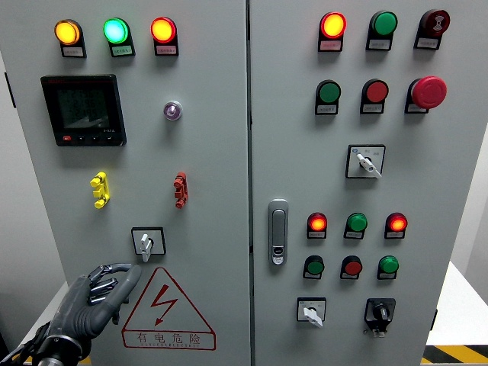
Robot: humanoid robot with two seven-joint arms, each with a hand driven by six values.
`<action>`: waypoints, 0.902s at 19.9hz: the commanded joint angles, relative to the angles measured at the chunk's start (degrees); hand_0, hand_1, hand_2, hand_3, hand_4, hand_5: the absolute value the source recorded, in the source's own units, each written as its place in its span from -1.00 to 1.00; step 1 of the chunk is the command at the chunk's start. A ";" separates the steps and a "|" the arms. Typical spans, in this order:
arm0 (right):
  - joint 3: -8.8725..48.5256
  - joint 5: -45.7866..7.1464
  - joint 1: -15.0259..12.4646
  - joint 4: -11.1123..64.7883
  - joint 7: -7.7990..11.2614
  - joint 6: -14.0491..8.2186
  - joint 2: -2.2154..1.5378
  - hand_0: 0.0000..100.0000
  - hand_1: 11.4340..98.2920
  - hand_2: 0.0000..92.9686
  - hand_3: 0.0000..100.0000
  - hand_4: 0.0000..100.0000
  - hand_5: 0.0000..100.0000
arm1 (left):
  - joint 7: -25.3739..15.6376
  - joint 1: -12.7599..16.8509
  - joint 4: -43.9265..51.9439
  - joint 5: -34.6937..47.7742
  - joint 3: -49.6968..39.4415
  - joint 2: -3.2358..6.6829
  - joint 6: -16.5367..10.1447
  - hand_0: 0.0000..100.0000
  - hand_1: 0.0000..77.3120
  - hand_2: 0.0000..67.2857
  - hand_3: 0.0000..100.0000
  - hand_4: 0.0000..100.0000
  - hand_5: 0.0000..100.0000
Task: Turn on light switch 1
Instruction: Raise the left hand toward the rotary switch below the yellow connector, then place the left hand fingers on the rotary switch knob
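Grey-metal rotary switch [146, 242] on a black square plate, low on the left cabinet door [130, 175]; its lever runs vertical, handle pointing down. Bare panel lies to its left and right; the red-bordered warning triangle [165, 305] sits just below. Left hand [99, 297] is below-left of the switch, fingers loosely curled, holding nothing, fingertips short of the plate

Pale grey cabinet [213, 152]. Top left lamps glow orange [67, 32], green [116, 30] and red-orange [163, 30]. A yellow clip [99, 190] sits left of a red clip [180, 190]. The warning triangle [165, 305] is red-outlined. The hand [99, 297] is dark grey.
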 commanded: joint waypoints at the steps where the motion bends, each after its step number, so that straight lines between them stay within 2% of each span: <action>1: 0.08 0.00 0.00 0.00 0.00 0.03 0.02 -1.00 -0.81 -1.00 -0.61 -0.61 -0.79 | 1.13 -0.67 -0.23 0.35 0.04 -0.01 0.98 -1.00 0.22 0.05 0.70 1.00 0.79; 6: -0.01 0.00 0.00 0.00 0.00 0.03 -0.07 -1.00 -0.81 -1.00 -0.61 -0.61 -0.79 | 3.67 -2.26 -1.28 0.35 1.36 -0.18 1.85 -1.00 0.24 0.07 0.71 1.00 0.78; 8: -0.01 0.00 0.00 0.00 0.00 0.03 0.02 -1.00 -0.81 -1.00 -0.61 -0.61 -0.79 | 4.82 -3.04 -1.46 0.35 2.32 -0.27 2.21 -1.00 0.24 0.08 0.71 1.00 0.78; 14: -0.01 0.00 0.00 0.00 0.00 -0.05 -0.07 -1.00 -0.81 -1.00 -0.61 -0.61 -0.79 | 6.49 -4.45 -1.46 0.35 3.82 -0.27 6.42 -1.00 0.25 0.10 0.72 1.00 0.77; 18: -0.01 0.00 0.00 0.00 0.00 0.03 0.02 -1.00 -0.82 -1.00 -0.61 -0.61 -0.79 | 7.46 -4.89 -1.28 0.35 3.91 -0.27 6.60 -1.00 0.30 0.12 0.74 1.00 0.78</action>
